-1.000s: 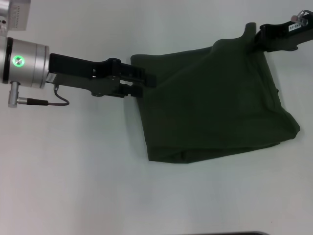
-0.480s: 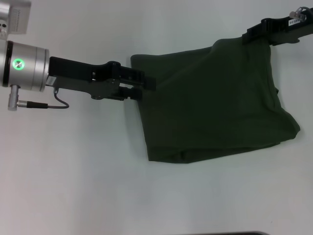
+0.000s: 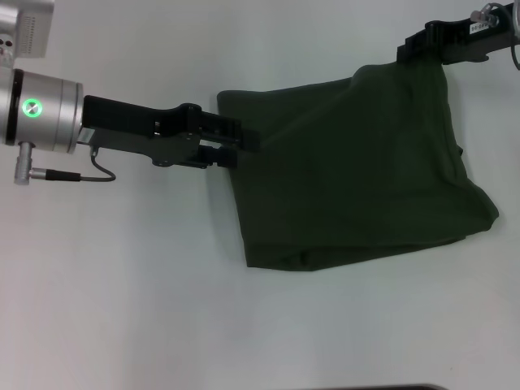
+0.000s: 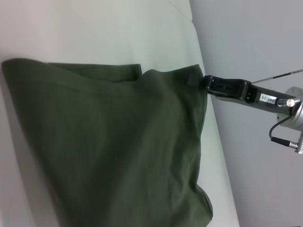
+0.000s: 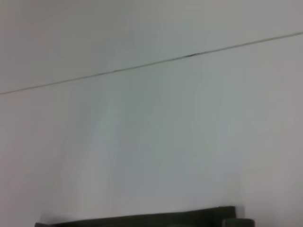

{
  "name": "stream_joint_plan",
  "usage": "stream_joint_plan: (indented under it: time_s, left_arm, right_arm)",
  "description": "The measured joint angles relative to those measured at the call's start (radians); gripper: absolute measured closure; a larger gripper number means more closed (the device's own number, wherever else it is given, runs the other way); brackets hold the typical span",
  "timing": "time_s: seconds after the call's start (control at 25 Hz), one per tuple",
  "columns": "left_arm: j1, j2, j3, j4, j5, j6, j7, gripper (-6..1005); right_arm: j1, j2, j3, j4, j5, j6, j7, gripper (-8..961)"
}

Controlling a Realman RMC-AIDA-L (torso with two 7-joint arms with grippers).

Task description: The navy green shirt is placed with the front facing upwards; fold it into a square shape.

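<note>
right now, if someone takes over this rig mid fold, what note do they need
Left gripper: part open over the navy green shirt at its near-left corner, low over the table.
Right gripper: at the shirt's far-right corner; grip unclear.
Shirt: partly folded, plain green side up, lettering hidden, uneven outline.
Done: at least one fold.
Left: lay it flat, square the edges, release.

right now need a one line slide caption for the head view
Both grippers are at the folded navy green shirt on the white table: left gripper at its left corner, right gripper at its far right corner.
</note>
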Motion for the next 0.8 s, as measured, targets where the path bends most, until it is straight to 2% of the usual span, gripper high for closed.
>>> stream_joint_plan:
  time_s: [0.12,0.32,0.8]
  left_arm:
    - [0.000,0.000,0.000,0.000,0.000,0.000,0.000,418]
    - [-0.005,-0.001,0.002,-0.001,0.000,0.000,0.000,417]
    - [-0.003,-0.004,-0.001,-0.002,0.000,-0.001,0.000,417]
  right_arm:
    - [0.004,0.003,-0.001,0.009,0.000,0.002,-0.014,536]
    - [0.006,0.011,-0.001,0.007,0.000,0.013,-0.031,773]
    - [0.005,0.013,0.003,0.025,-0.001,0.036,-0.022,928]
